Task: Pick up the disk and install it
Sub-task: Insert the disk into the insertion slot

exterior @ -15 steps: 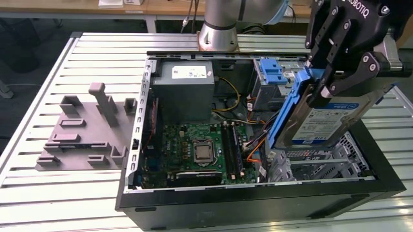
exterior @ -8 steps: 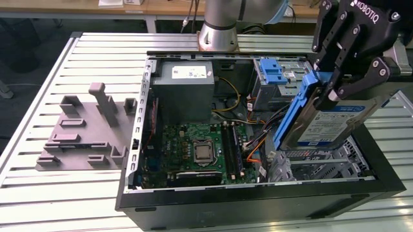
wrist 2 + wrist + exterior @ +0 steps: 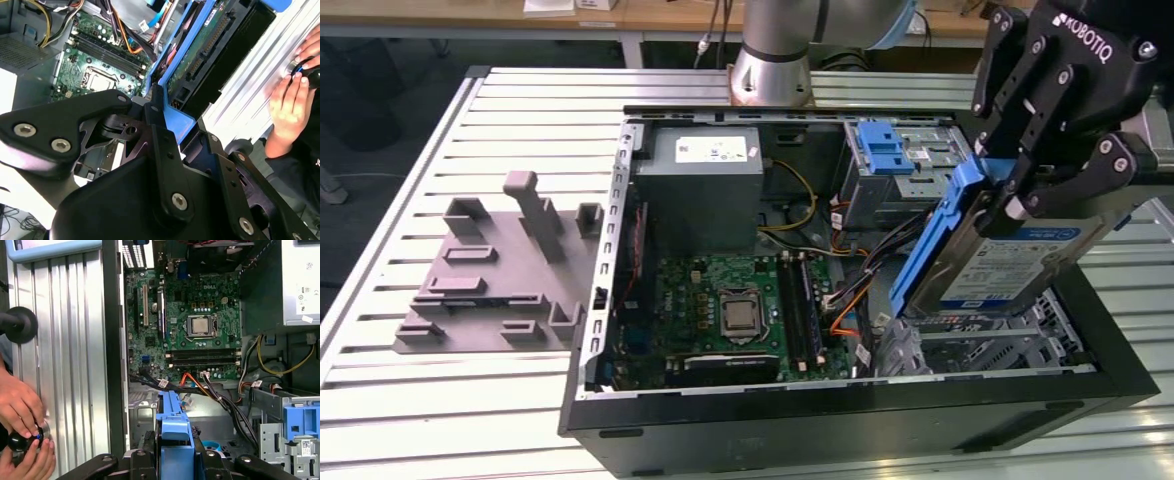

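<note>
Your gripper (image 3: pixel 1025 185) is closed on the disk (image 3: pixel 994 265), its black fingers pinching the upper end of the blue carrier. The disk hangs clear, above the corner of the open computer case (image 3: pixel 854 420) on the exterior view's right. It touches nothing but the gripper.

Its long axis is steeply tilted, nearly upright. The free end points down into the case and leans toward the exterior view's left. The labelled face turns toward the exterior view's right, and the blue carrier edge faces the motherboard (image 3: pixel 734 310). In the second wrist view you see its green circuit-board side and connector strip (image 3: pixel 200 57).

Beyond it stand the metal drive cage with its blue latch bracket (image 3: pixel 881 150) and the gray power supply (image 3: pixel 700 190). A gray fixture (image 3: pixel 494 280) lies on the slatted table (image 3: pixel 454 400), well apart. A person's hand (image 3: pixel 290 100) rests at the table's edge.
</note>
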